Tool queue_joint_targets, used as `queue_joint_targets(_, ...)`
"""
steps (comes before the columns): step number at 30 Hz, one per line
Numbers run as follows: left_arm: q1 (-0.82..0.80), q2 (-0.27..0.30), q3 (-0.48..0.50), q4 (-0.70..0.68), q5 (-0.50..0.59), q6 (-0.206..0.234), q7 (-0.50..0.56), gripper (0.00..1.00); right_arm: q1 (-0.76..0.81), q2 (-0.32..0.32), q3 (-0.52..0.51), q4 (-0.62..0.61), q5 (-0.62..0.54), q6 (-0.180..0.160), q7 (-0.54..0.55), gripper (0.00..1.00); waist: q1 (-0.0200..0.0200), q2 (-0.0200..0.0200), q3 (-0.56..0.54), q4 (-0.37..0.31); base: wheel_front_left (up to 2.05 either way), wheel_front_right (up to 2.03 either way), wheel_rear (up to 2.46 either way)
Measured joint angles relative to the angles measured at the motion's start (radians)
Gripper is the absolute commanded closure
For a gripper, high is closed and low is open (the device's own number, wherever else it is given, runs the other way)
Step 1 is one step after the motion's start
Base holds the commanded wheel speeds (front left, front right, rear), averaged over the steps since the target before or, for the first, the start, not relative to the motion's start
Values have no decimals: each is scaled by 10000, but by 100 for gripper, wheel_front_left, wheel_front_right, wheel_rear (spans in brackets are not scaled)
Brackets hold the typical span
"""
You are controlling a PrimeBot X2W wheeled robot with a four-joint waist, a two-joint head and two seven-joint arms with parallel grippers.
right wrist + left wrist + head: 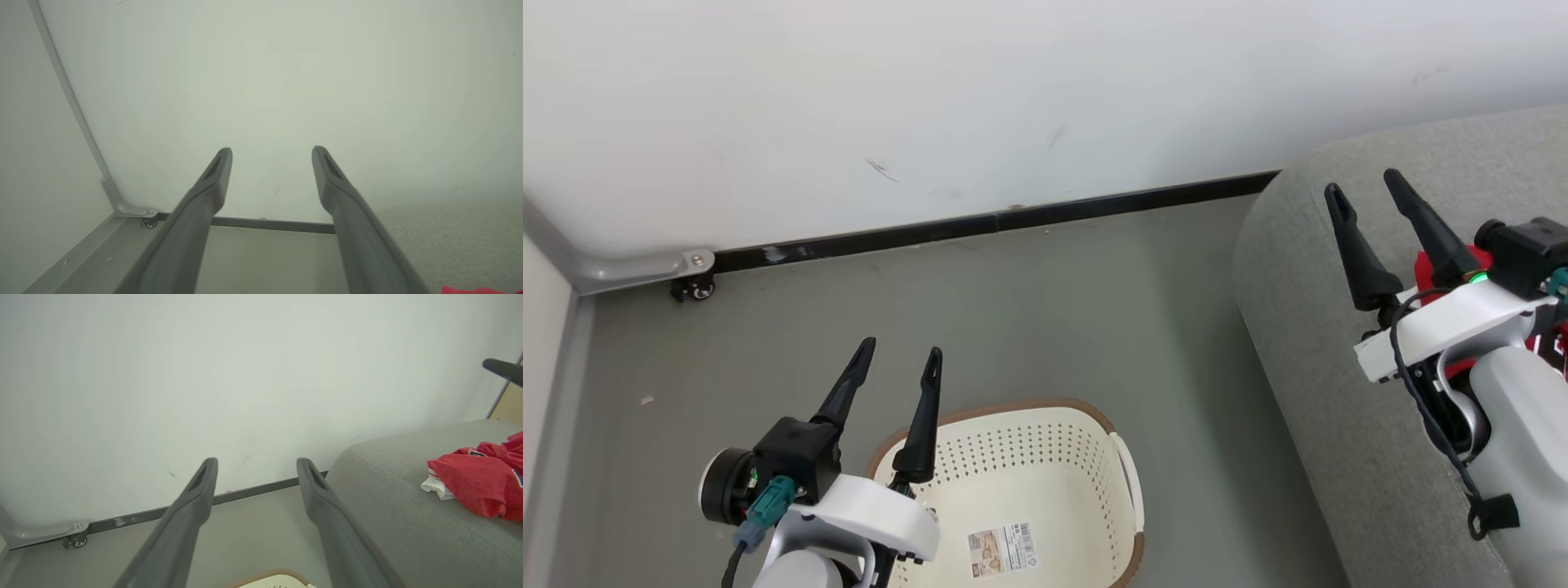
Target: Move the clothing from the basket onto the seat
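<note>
Some clothing (478,490) (red) lies on the seat (388,531).

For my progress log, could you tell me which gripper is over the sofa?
The right gripper, open above the grey sofa beside the red clothing; the left gripper is by the cream laundry basket instead.

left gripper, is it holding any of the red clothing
No, the left gripper is open and empty; the clothing lies on the seat.
</note>
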Motion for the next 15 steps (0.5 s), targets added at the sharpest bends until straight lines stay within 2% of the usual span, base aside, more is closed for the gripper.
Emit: queue_joint_targets(15,593,10,499,424,-52,464,-44,0,1505,851,-784,29,-545,0,-105,0,0,0,-710,662,0,0,0)
